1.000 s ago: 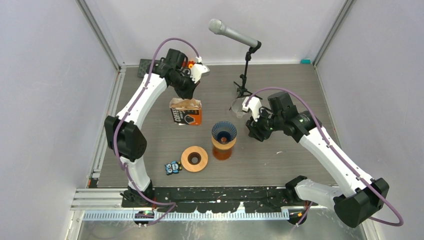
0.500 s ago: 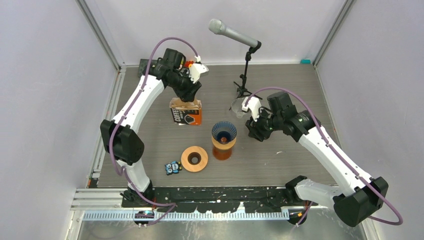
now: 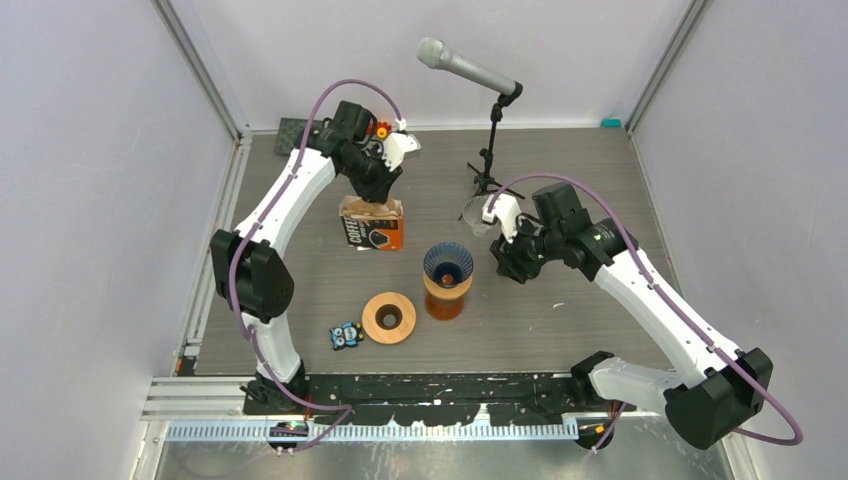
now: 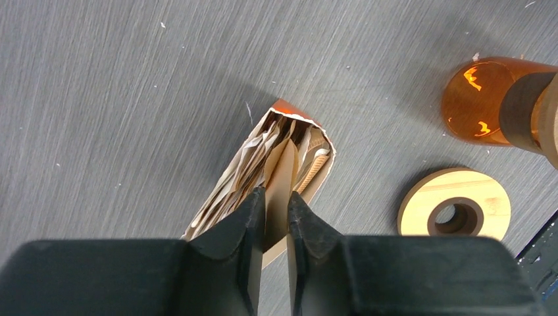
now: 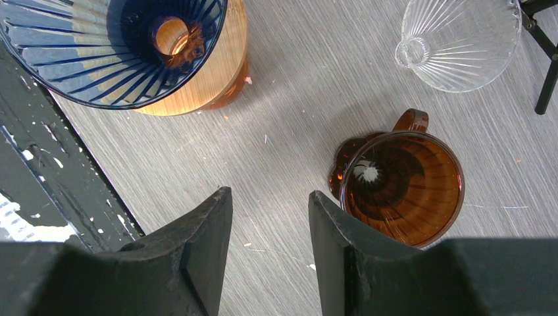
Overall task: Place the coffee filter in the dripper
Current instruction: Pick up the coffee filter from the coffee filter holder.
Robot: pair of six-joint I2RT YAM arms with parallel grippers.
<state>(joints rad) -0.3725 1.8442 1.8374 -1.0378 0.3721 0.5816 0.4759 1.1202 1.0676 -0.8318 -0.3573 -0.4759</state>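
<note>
An orange and black box of brown paper coffee filters stands open at the back left. In the left wrist view its open top shows several filters. My left gripper sits right above the box, closing on one brown filter that sticks up between the fingertips. A ribbed blue dripper sits on an amber glass server at the table's middle and also shows in the right wrist view. My right gripper is open and empty, just right of the blue dripper and beside an amber dripper.
A clear glass dripper lies by the microphone stand. A wooden ring and a small blue toy lie near the front. The ring and server show in the left wrist view.
My left gripper has stayed almost still over the filter box. The right arm has barely moved.
</note>
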